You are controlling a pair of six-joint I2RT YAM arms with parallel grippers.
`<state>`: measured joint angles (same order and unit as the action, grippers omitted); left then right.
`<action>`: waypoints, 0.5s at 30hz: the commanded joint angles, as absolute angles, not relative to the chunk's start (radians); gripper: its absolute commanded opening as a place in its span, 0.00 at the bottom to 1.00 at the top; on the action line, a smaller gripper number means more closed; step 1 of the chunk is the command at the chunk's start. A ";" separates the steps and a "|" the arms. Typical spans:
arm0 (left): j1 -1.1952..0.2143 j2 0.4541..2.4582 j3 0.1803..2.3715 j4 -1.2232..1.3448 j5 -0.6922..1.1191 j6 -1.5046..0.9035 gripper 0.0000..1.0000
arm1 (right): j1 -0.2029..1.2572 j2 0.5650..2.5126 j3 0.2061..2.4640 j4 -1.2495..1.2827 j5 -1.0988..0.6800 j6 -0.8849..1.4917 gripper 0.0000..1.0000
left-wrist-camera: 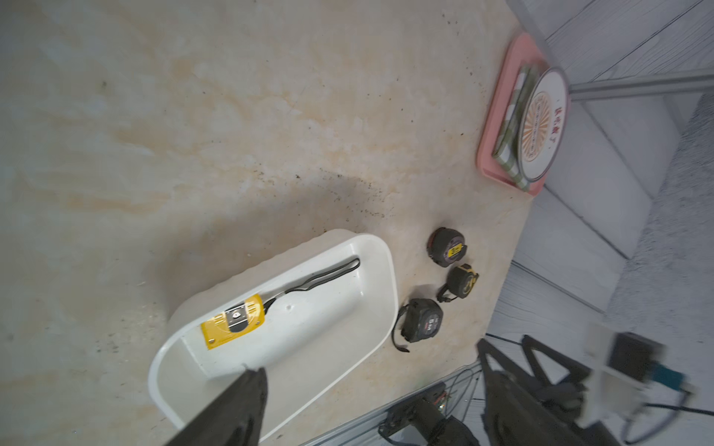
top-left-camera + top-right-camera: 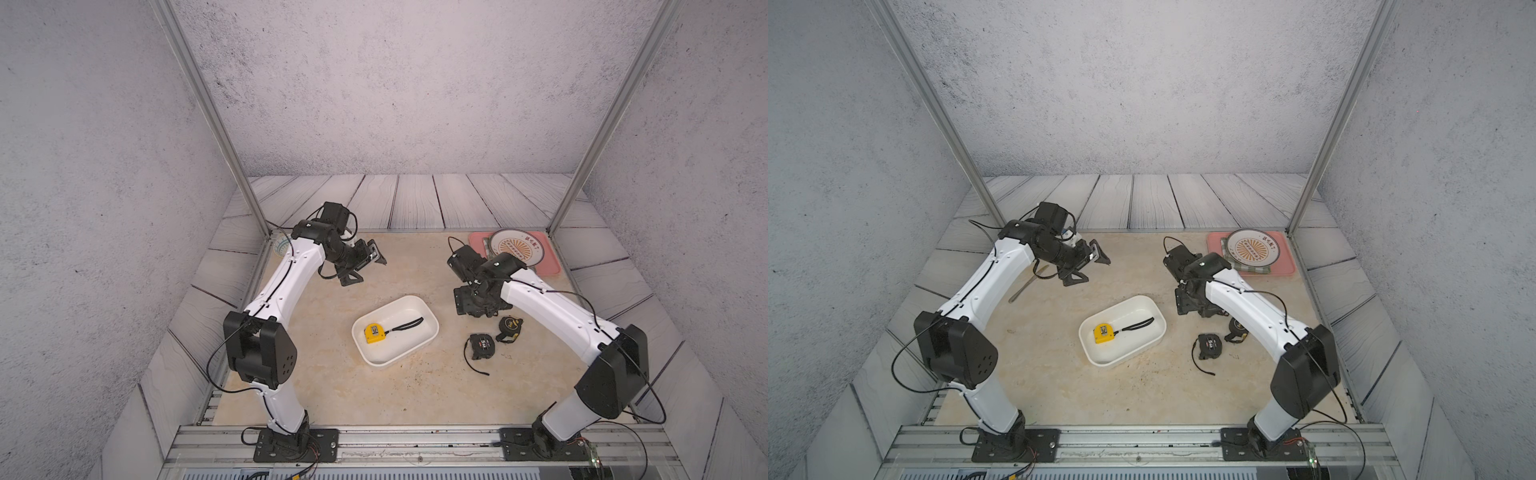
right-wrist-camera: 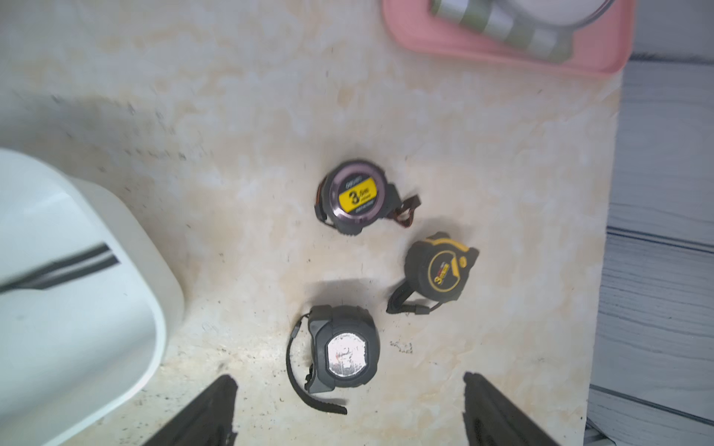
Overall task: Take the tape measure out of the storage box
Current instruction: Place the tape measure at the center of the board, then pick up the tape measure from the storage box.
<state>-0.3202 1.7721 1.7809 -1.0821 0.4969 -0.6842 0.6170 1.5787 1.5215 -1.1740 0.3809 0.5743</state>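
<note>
Left wrist view shows the storage box (image 1: 328, 336) on the table (image 1: 193, 154) with one yellow tape measure (image 1: 233, 321) lying flat inside, near the end of the box on the left arm's side. Its black strap (image 1: 328, 272) runs along the box floor toward the opposite end. Three more units lie on the table beside the box, on the right arm's side: a round tape measure (image 3: 353, 197), a black-and-yellow tape measure (image 3: 440, 266) and a grey tape measure (image 3: 344, 349). The right gripper (image 3: 349, 379) hangs above these with jaws spread wide and nothing between them. The left gripper (image 2: 368, 266) is raised well apart from the box, jaws likewise apart and empty. The step in hand is judged to be removal of the yellow unit. Approach from directly above, with the jaws wide and aligned across the two narrower sides of the case. Keep the fingertips clear of the end wall. Close on the case body, not on the strap alone. Lift vertically until case and strap clear the rim, because the light box may slide or tip if snagged. Set the unit down beside the other three.
</note>
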 commanded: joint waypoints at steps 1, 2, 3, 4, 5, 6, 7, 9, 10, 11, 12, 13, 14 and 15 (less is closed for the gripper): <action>-0.392 1.782 1.743 -1.242 0.334 -0.546 0.92 | 0.596 1.563 1.591 -1.185 0.433 0.540 0.93; -0.415 1.779 1.714 -1.245 0.300 -0.539 0.92 | 0.588 1.570 1.615 -1.174 0.431 0.531 0.93; -0.439 1.777 1.690 -1.243 0.270 -0.537 0.91 | 0.581 1.578 1.632 -1.167 0.427 0.523 0.93; -0.465 1.776 1.668 -1.246 0.239 -0.536 0.91 | 0.571 1.590 1.654 -1.163 0.417 0.515 0.93; -0.487 1.773 1.649 -1.247 0.213 -0.544 0.91 | 0.561 1.601 1.675 -1.164 0.407 0.510 0.93; -0.503 1.768 1.629 -1.238 0.198 -0.553 0.90 | 0.553 1.609 1.686 -1.166 0.399 0.503 0.93; -0.517 1.762 1.609 -1.229 0.185 -0.568 0.90 | 0.548 1.613 1.695 -1.166 0.392 0.492 0.93; -0.533 1.746 1.568 -1.202 0.165 -0.603 0.90 | 0.541 1.614 1.697 -1.167 0.387 0.476 0.93; -0.542 1.737 1.550 -1.189 0.150 -0.623 0.89 | 0.537 1.612 1.694 -1.171 0.384 0.467 0.93; -0.548 1.730 1.537 -1.181 0.133 -0.637 0.89 | 0.532 1.608 1.689 -1.173 0.378 0.461 0.93; -0.558 1.725 1.527 -1.176 0.109 -0.655 0.89 | 0.529 1.602 1.678 -1.173 0.374 0.457 0.93; -0.568 1.723 1.515 -1.168 0.085 -0.670 0.89 | 0.528 1.595 1.668 -1.173 0.369 0.453 0.93; -0.576 1.720 1.503 -1.154 0.074 -0.684 0.89 | 0.525 1.587 1.656 -1.173 0.361 0.450 0.93; -0.584 1.723 1.488 -1.135 0.061 -0.703 0.89 | 0.524 1.579 1.642 -1.172 0.352 0.447 0.93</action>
